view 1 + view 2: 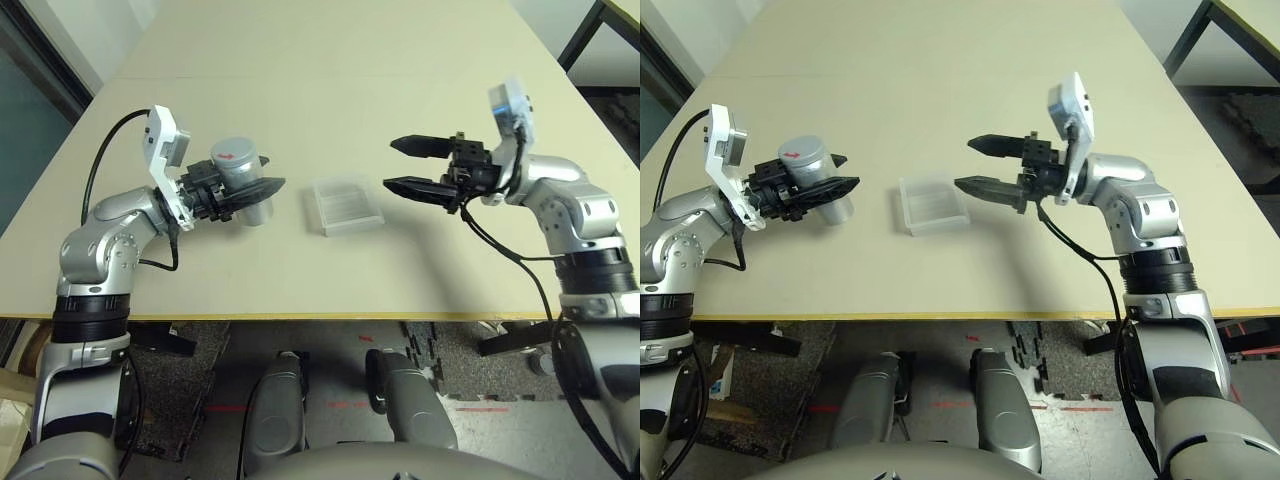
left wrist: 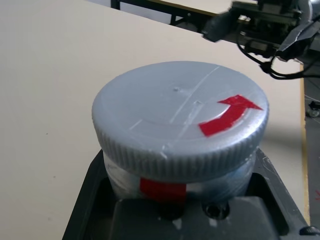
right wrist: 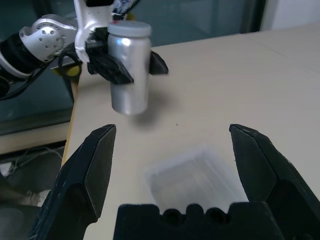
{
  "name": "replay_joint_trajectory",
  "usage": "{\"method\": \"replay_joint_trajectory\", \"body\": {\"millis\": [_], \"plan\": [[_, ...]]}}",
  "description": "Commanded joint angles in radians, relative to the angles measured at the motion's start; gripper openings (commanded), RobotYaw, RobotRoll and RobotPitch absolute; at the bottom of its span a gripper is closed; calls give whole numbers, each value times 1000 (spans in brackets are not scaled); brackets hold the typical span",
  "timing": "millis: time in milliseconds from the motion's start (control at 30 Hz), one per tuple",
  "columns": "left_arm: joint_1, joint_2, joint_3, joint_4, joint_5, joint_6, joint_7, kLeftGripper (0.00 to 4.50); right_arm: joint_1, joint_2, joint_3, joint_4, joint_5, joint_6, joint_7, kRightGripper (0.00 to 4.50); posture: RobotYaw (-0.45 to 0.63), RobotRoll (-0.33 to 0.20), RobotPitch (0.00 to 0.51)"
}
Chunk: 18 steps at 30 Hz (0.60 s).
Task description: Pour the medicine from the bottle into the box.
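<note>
My left gripper [image 1: 268, 172] is shut on the bottle [image 1: 240, 175], a silvery-grey cylinder that it holds upright over the left part of the table. The grey cap [image 2: 180, 120] with a red arrow mark sits on the bottle. The box [image 1: 345, 203], a shallow clear plastic tray with a ridged bottom, lies on the table between the two grippers and looks empty. My right gripper [image 1: 390, 164] is open just to the right of the box, its fingers pointing at it, with nothing between them. From the right wrist, the box [image 3: 192, 177] lies under the open fingers and the bottle [image 3: 129, 70] stands beyond. The medicine is hidden.
The beige table [image 1: 300, 60] stretches far back behind the box. Its front edge [image 1: 300, 315] runs close below both arms. A dark table leg [image 1: 585, 30] stands off the table's far right corner.
</note>
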<state>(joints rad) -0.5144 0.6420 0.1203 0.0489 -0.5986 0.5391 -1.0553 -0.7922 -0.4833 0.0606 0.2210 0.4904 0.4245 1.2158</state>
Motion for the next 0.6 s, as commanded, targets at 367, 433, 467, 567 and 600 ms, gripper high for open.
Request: {"method": "replay_joint_trajectory", "body": {"millis": [367, 433, 467, 567, 600], "plan": [[-74, -49, -92, 77, 73, -80, -53, 2714, -131, 123, 67, 59, -31, 58, 4, 4500, -57, 0, 127], [-86, -67, -105, 88, 85, -98, -54, 2714, -140, 141, 75, 71, -39, 53, 6, 4500, -56, 0, 127], [-90, -72, -109, 91, 88, -103, -54, 2714, -142, 147, 76, 75, -43, 52, 6, 4500, -57, 0, 128], [-109, -101, -116, 101, 95, -116, -44, 2714, -152, 175, 88, 95, -59, 39, 3, 4500, -59, 0, 132], [-112, -106, -118, 102, 100, -118, -46, 2714, -155, 184, 90, 104, -63, 35, 2, 4500, -58, 0, 134]]}}
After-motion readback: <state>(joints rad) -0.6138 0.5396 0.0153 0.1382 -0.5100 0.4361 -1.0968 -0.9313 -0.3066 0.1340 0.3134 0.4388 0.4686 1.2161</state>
